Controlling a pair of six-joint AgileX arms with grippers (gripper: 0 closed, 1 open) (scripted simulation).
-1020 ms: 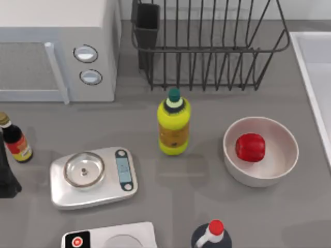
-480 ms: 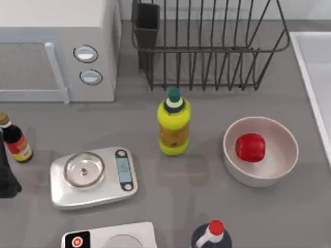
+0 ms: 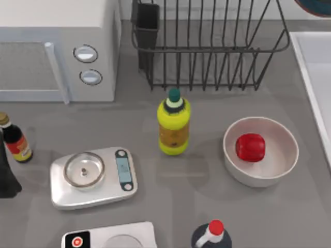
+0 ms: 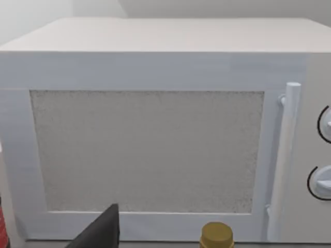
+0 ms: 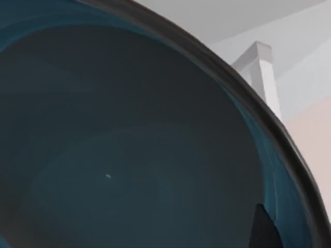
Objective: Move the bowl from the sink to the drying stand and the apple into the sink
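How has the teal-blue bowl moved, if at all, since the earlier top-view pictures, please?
Yes. The bowl has come into the top view's upper right corner, above the sink and just right of the drying stand; earlier that corner was bare.

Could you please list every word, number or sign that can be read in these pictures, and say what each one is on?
No words or numbers can be read.
Small dark bottle: red label, print too small to read.
Yellow bottle: orange label, nothing legible.
Kitchen scale: display blank.
White device: a red round sign on its black panel, no text.
Microwave: dials unmarked.
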